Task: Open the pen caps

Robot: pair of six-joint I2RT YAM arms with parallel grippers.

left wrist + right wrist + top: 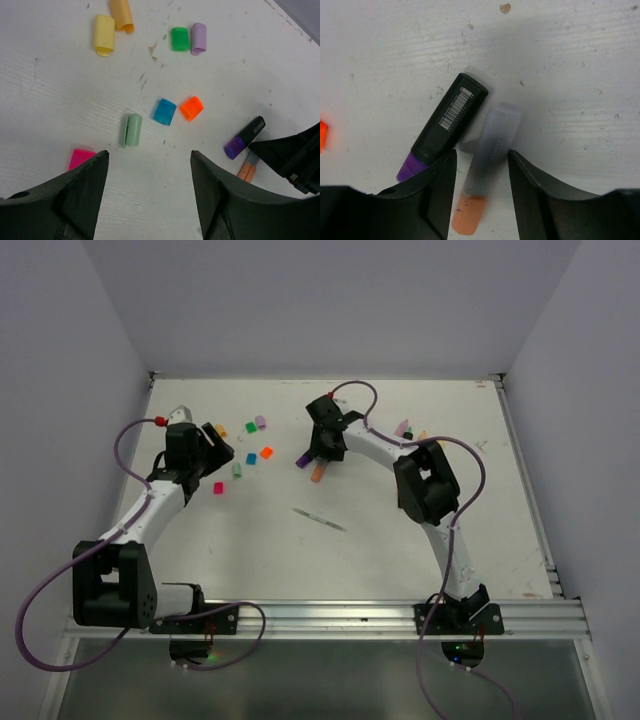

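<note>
Your right tool point(482, 156) hangs over the bench point(560, 60) with its jaws apart, straddling a blurred grey pen point(492, 145) whose peach cap point(469, 215) is on; neither finger visibly touches it. Just beside it lies a black pen point(451, 117), its purple cap point(410, 167) fitted. Your left tool point(148, 155) hovers open above loose pieces on the bench: a pink cap point(80, 158) partly hidden behind one finger, a blue cap point(164, 111) and an orange cap point(191, 108) side by side, and a green cap point(180, 38) farther off.
</note>
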